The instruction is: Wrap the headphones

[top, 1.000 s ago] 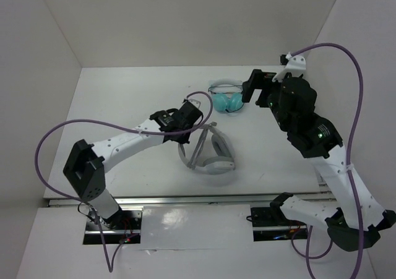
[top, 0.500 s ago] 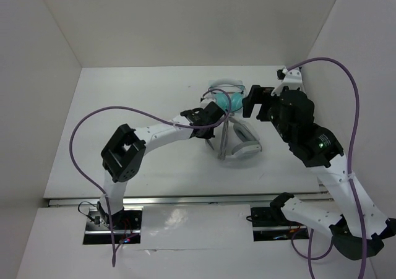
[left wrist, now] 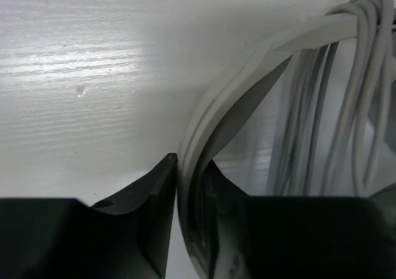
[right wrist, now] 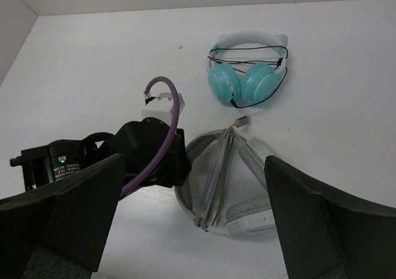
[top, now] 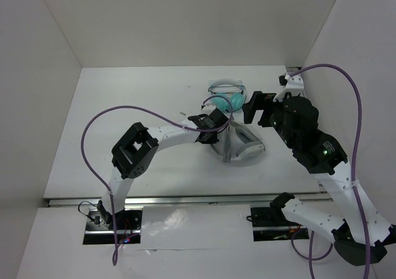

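Observation:
The light-grey headphones [top: 246, 145] lie on the white table just right of centre. Their thin grey cable [top: 227, 141] is wound in several strands across the headband. My left gripper [top: 218, 128] is at the band's left side. In the left wrist view its two dark fingers stand narrowly around the headband [left wrist: 247, 75], the cable strands [left wrist: 322, 106] just beyond; the gripper [left wrist: 193, 167] is opening around it. My right gripper [top: 252, 107] hovers open above the headphones [right wrist: 250, 217], its wide-set gripper [right wrist: 193, 167] holding nothing, over the cable [right wrist: 216, 180] and the left gripper [right wrist: 154, 152].
Smaller teal headphones [top: 226, 96] with a black cord lie just behind the grey ones, also in the right wrist view as the teal headphones [right wrist: 247, 75]. White walls enclose the table on the left, back and right. The left arm's purple cable [top: 124, 111] arcs over the table.
My left arm has reached out and dragged the headphones right and back, from the table's middle to under the right gripper. The right gripper has shifted only slightly.

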`<state>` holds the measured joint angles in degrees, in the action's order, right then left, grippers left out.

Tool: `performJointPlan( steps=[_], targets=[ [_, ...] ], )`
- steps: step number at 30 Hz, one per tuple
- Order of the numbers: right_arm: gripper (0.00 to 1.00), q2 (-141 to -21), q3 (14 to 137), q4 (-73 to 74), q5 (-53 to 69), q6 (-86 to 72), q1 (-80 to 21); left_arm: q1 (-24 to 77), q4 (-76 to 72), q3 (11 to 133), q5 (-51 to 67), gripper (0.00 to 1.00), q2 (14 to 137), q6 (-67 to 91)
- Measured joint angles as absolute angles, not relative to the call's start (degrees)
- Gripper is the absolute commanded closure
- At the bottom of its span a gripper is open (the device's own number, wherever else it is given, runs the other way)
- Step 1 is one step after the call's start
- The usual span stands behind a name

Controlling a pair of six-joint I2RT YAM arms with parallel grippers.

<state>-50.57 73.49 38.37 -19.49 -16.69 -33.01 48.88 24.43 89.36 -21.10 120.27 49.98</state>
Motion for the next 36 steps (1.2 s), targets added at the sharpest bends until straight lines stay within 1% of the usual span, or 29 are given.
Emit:
performJointPlan(
  steps=[1, 2, 3, 4, 5, 6, 9, 12, 16, 19, 21, 24, 31, 33, 36],
  targets=[
    [0.00, -50.6, 73.5, 38.4, -19.2, -16.7, -33.0, 48.9, 23.8, 89.1, -21.1, 0.34, 120.2, 50.6],
    [0.00, -50.6, 73.5, 38.4, -19.0, -16.7, -33.0, 48.9, 23.3, 88.8, -21.1, 0.32, 120.2, 50.8],
    [0.00, -50.6, 73.5, 38.4, -18.6, -16.7, -33.0, 48.9, 22.5, 88.1, -21.2, 0.28, 120.1, 51.8],
    [0.00, -50.5, 73.5, 38.4, -18.3, -16.8, -33.0, 48.9, 22.1, 87.4, -21.3, 0.21, 119.8, 52.4],
    [0.00, -50.5, 73.5, 38.4, -17.8, -16.9, -33.0, 48.9, 21.8, 86.4, -21.3, 0.08, 119.3, 52.5],
    [0.00, -50.4, 73.5, 38.4, -17.5, -16.9, -33.0, 48.9, 21.6, 85.3, -21.4, 0.00, 118.5, 52.5],
    [0.00, -50.1, 73.5, 38.7, -16.1, -17.0, -33.0, 48.9, 20.6, 81.2, -21.3, 0.00, 113.9, 52.8],
    [0.00, -49.6, 73.5, 38.7, -13.9, -17.1, -33.0, 49.2, 18.3, 77.0, -21.2, 0.00, 106.3, 52.4],
    [0.00, -49.1, 74.1, 39.7, -10.9, -17.1, -33.0, 50.3, 15.7, 72.1, -21.1, 0.00, 93.2, 50.3],
    [0.00, -48.7, 75.5, 42.7, -9.4, -17.1, -33.0, 52.8, 17.8, 70.7, -25.0, 0.00, 83.3, 47.7],
    [0.00, -47.8, 76.6, 44.9, -9.1, -17.1, -33.0, 56.1, 21.1, 69.9, -28.7, 0.00, 76.1, 46.3],
    [0.00, -45.3, 78.1, 48.2, -7.8, -17.1, -32.3, 59.7, 27.9, 67.1, -31.2, 0.00, 62.7, 45.0],
    [0.00, -37.9, 84.2, 56.6, -2.2, -16.6, -26.3, 59.6, 45.8, 65.3, -35.2, 0.00, 30.9, 45.5],
    [0.00, -35.7, 84.4, 58.6, -1.5, -16.6, -26.0, 59.5, 50.6, 65.4, -36.0, 0.00, 25.3, 46.6],
    [0.00, -32.9, 84.4, 62.8, -2.2, -16.8, -25.1, 59.5, 57.3, 64.9, -36.1, 0.00, 22.1, 48.1]
  ],
)
